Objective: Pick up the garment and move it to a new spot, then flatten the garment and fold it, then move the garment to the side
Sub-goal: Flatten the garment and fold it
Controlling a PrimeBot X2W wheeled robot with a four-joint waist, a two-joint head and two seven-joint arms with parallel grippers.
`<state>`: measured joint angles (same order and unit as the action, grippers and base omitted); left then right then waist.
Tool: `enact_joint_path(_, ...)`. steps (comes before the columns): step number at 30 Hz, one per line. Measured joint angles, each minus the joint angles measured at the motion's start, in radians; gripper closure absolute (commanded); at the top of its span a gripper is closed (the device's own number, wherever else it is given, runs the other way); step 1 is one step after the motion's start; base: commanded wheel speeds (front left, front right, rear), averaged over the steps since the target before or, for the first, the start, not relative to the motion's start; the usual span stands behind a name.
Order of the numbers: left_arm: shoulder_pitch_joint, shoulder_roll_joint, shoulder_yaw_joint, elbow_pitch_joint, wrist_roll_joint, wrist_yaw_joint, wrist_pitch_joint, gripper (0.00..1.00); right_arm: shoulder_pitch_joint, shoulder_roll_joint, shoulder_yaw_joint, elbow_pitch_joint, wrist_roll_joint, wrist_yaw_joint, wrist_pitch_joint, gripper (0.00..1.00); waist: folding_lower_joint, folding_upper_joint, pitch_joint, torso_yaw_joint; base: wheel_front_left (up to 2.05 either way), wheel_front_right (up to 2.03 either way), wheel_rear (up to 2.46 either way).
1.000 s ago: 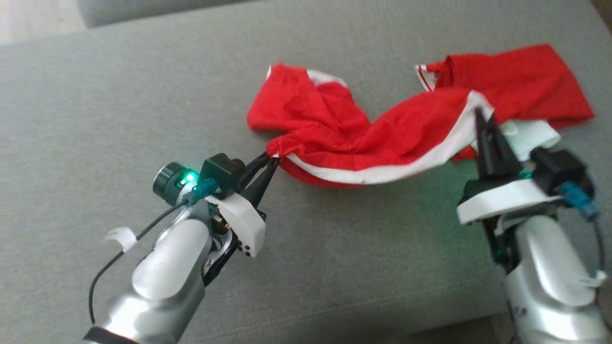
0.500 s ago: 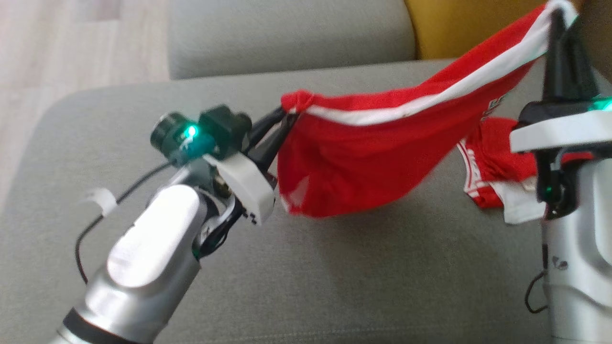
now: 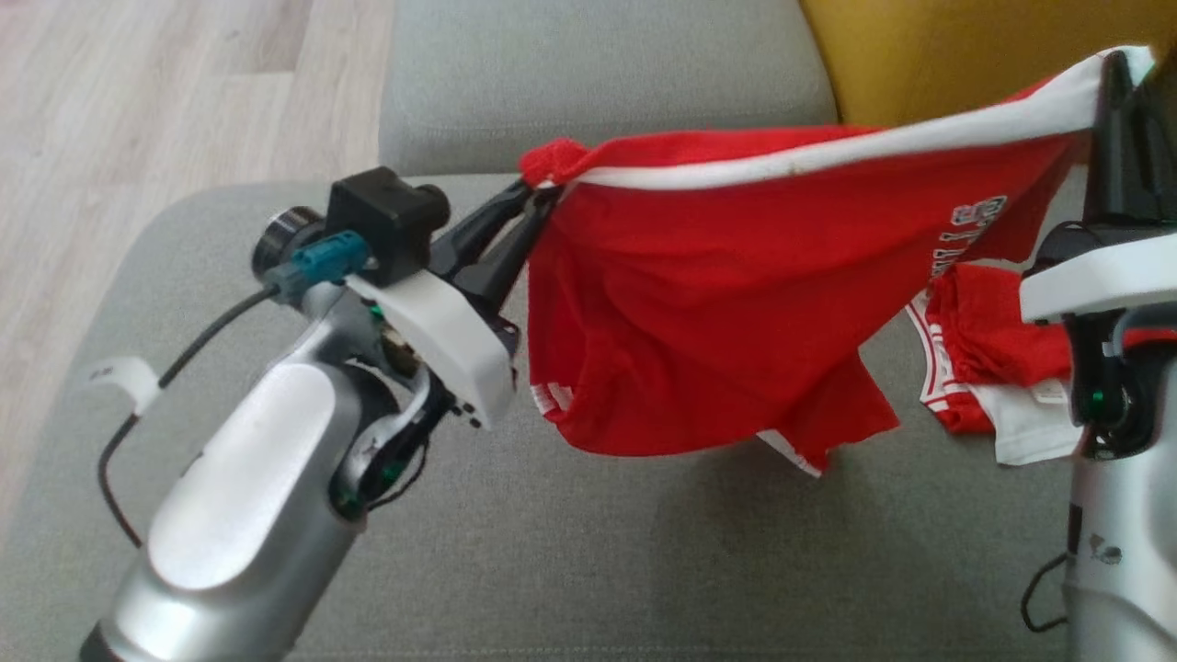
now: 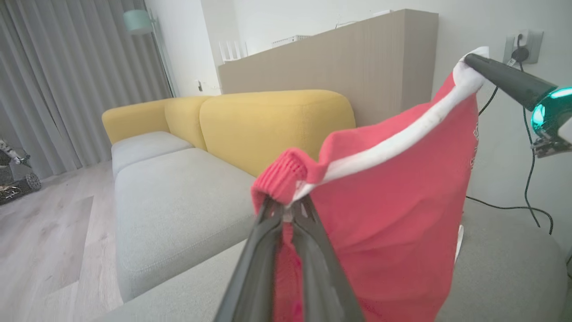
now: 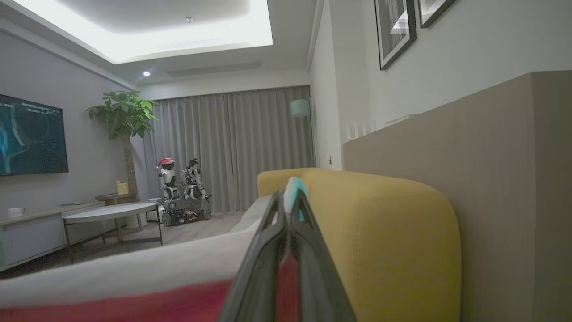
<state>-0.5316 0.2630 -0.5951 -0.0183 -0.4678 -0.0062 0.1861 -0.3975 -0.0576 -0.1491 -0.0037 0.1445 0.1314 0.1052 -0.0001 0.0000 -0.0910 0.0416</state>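
Open sofa seat below hanging garment

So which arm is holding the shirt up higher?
The right arm: its jaws pinch the shirt by the white-banded corner, higher up; the left arm grips the bunched red end lower.

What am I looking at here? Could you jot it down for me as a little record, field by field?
Setting: grey sofa seat, yellow backrest behind it
Floor: pale wood floor beside the sofa
Item: red garment with white trim and white lettering
Left gripper: shut on a bunched red corner
Right gripper: shut on the white-trimmed edge
Garment state: stretched between both grippers, hanging above the seat, not yet flattened
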Motion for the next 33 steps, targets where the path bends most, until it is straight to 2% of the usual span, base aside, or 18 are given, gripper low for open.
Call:
enact_joint_path(6, -0.018, 0.011, 0.049, 0.025, -0.055, 0.004, 0.039, 1.00, -0.057, 0.001, 0.026, 0.031, 0.040, 0.000, 0.078, 1.00, 0.0000, 0.0000, 0.057, -0.011, 0.00, 0.00, 0.00)
enact_joint_path(9, -0.093, 0.012, 0.084, 0.102, -0.073, -0.002, 0.058, 1.00, -0.178, 0.002, 0.031, 0.129, 0.155, 0.000, 0.109, 1.00, 0.0000, 0.0000, 0.107, -0.018, 0.00, 0.00, 0.00)
enact_joint_path(11, -0.191, 0.012, 0.098, 0.182, -0.070, -0.013, 0.058, 1.00, -0.301, 0.002, 0.016, 0.242, 0.257, 0.000, 0.118, 1.00, 0.0000, 0.0000, 0.150, -0.023, 0.00, 0.00, 0.00)
enact_joint_path(12, -0.248, 0.011, 0.104, 0.226, -0.070, -0.016, 0.057, 1.00, -0.369, 0.002, 0.016, 0.304, 0.271, 0.000, 0.117, 1.00, 0.0000, 0.0000, 0.173, -0.026, 0.00, 0.00, 0.00)
enact_joint_path(15, -0.439, 0.003, 0.123, 0.356, -0.021, -0.026, 0.006, 1.00, -0.584, 0.002, 0.020, 0.459, 0.228, 0.000, 0.048, 1.00, 0.0000, 0.0000, 0.248, -0.034, 0.00, 0.00, 0.00)
enact_joint_path(19, -0.677, -0.018, 0.153, 0.511, 0.027, -0.030, -0.093, 1.00, -0.874, 0.002, 0.019, 0.659, 0.205, 0.000, -0.106, 1.00, 0.0003, -0.0001, 0.347, -0.045, 0.00, 0.00, 0.00)
enact_joint_path(23, -0.833, -0.034, 0.152, 0.630, 0.088, -0.030, -0.210, 1.00, -1.056, 0.002, 0.025, 0.822, 0.189, 0.000, -0.265, 1.00, 0.0003, 0.0000, 0.434, -0.051, 0.00, 0.00, 0.00)
enact_joint_path(24, -0.833, -0.034, 0.152, 0.630, 0.088, -0.030, -0.210, 1.00, -1.056, 0.002, 0.025, 0.822, 0.189, 0.000, -0.265, 1.00, 0.0003, 0.0000, 0.434, -0.051, 0.00, 0.00, 0.00)
enact_joint_path(26, -0.875, -0.044, 0.151, 0.690, 0.107, -0.033, -0.268, 1.00, -1.101, 0.002, 0.043, 0.899, 0.216, 0.000, -0.313, 1.00, 0.0004, -0.0001, 0.472, -0.051, 0.00, 0.00, 0.00)
enact_joint_path(27, -0.884, -0.051, 0.144, 0.748, 0.116, -0.047, -0.318, 1.00, -1.109, 0.000, 0.084, 0.967, 0.247, 0.000, -0.336, 1.00, 0.0004, -0.0001, 0.504, -0.050, 0.00, 0.00, 0.00)
enact_joint_path(33, -0.833, -0.070, 0.089, 0.895, 0.128, -0.084, -0.397, 1.00, -1.042, -0.003, 0.177, 1.111, 0.321, 0.000, -0.355, 1.00, 0.0003, -0.0001, 0.573, -0.038, 0.00, 0.00, 0.00)
